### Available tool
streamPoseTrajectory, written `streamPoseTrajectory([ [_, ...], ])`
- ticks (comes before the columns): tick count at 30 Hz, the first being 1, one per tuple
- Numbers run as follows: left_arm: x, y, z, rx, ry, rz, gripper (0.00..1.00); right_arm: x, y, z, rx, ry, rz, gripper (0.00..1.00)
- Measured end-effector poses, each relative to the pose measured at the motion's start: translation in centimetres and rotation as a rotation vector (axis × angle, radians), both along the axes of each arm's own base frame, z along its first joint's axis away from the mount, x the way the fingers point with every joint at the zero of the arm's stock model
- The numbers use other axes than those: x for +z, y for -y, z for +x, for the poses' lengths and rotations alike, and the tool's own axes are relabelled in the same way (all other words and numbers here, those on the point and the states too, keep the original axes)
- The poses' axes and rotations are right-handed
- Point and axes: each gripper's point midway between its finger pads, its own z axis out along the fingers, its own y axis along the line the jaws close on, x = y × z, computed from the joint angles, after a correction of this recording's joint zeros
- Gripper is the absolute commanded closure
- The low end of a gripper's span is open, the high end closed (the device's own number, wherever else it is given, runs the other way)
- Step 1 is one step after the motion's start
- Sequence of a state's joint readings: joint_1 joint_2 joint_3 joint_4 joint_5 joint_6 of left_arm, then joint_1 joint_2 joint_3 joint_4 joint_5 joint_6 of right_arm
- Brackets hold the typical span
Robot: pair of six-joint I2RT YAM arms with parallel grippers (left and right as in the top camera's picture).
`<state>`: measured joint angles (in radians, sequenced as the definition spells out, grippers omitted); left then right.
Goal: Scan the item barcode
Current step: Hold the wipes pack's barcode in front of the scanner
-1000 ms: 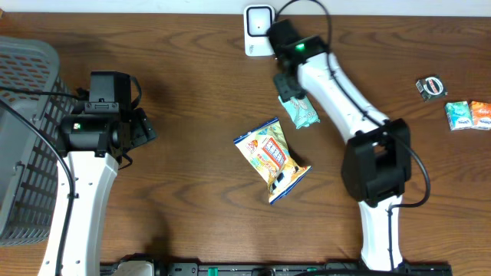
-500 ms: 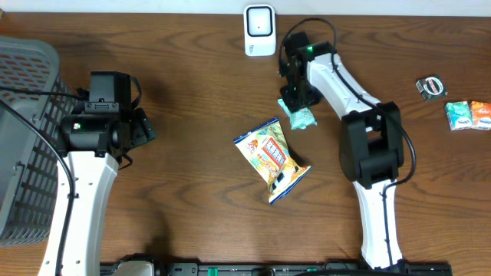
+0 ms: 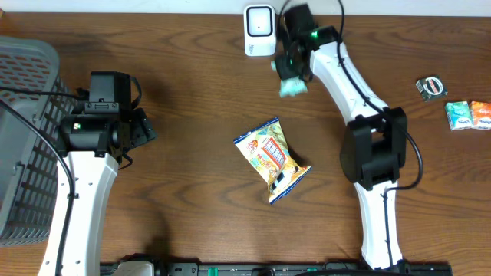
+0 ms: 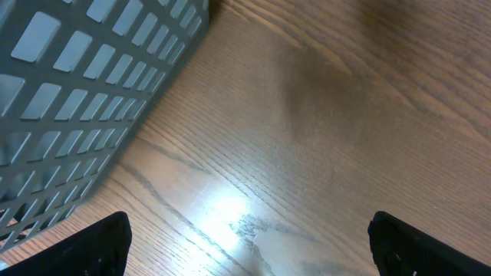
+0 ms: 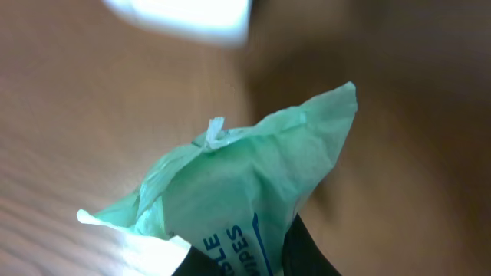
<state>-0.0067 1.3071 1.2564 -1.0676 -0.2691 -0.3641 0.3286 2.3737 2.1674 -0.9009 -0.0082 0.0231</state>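
Lifted since a second ago: green packet [image 3: 291,87], off the wood near the snack bag [image 3: 271,159] and up beside the white scanner [image 3: 259,29], pinched in the right gripper [image 3: 291,75], jaws closed on it. Left arm unchanged.

Nearest, at the bottom edge of the overhead view: both arm bases cut off by the frame. Further in, mid-table: snack bag lying flat, yellow and orange print too small to read. To the left: left gripper [image 3: 142,129] spread wide over bare table [image 3: 192,92], holding nothing. From its wrist, only two dark fingertips [image 4: 100,241] at the lower corners, with the grey basket [image 4: 77,92] cropped at upper left. Near the right edge: small dark item [image 3: 431,87], green-white sachet [image 3: 459,115], orange sachet [image 3: 481,113] partly cut off; labels unreadable.

Farthest: green packet held just right of the scanner, blurred from above, no barcode to be made out. From the right wrist: green packet [image 5: 245,184] filling the middle, lower end hidden behind dark fingers [image 5: 307,257], blue lettering cropped to "LE" and "IPES". Scanner only a white blur [image 5: 180,11] at the top.
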Motion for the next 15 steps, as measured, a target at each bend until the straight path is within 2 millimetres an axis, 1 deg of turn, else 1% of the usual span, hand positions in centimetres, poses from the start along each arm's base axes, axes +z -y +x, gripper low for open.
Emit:
streamPoseTrajectory([
  [2, 0.0, 0.0, 0.0, 0.0, -0.001, 0.0, 0.02, 3.0, -1.0, 2.2, -0.004, 0.126, 0.049, 0.99],
  [3, 0.0, 0.0, 0.0, 0.0, -0.001, 0.0, 0.02, 5.0, -1.5, 3.5, -0.007, 0.206, 0.08, 0.99],
  [5, 0.0, 0.0, 0.0, 0.0, -0.001, 0.0, 0.02, 7.3, -2.2, 5.0, -0.011, 0.303, 0.12, 0.99],
  [6, 0.0, 0.0, 0.0, 0.0, 0.0, 0.0, 0.02, 8.7, -2.7, 6.1, -0.02, 0.367, 0.152, 0.99],
  [11, 0.0, 0.0, 0.0, 0.0, -0.001, 0.0, 0.02, 11.2, -3.5, 8.1, -0.047, 0.487, 0.227, 0.99],
  [13, 0.0, 0.0, 0.0, 0.0, -0.001, 0.0, 0.02, 11.7, -3.7, 8.7, -0.051, 0.52, 0.245, 0.99],
  [15, 0.0, 0.0, 0.0, 0.0, -0.001, 0.0, 0.02, 11.4, -3.9, 9.2, -0.059, 0.533, 0.258, 0.99],
])
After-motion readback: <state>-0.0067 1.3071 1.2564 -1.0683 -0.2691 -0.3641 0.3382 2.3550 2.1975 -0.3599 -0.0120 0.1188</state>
